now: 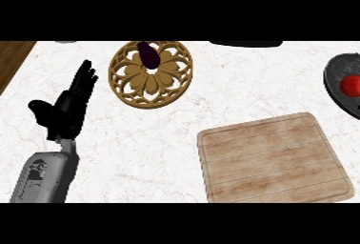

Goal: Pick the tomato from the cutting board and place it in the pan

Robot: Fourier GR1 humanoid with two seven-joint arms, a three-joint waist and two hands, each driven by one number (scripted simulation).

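Marble worktop (141,157), seen from above. The red tomato (350,85) lies inside the dark pan (333,71) at the right edge, apart from the wooden cutting board (274,159). A carved round trivet (130,83) bears a dark aubergine (148,55). The left hand (67,107) rests at the left, fingers straight, holding nothing.

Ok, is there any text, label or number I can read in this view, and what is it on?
No readable text anywhere.
Dark mark on the left forearm: too blurred to read.
Cutting board, pan, wooden trivet: no writing visible.
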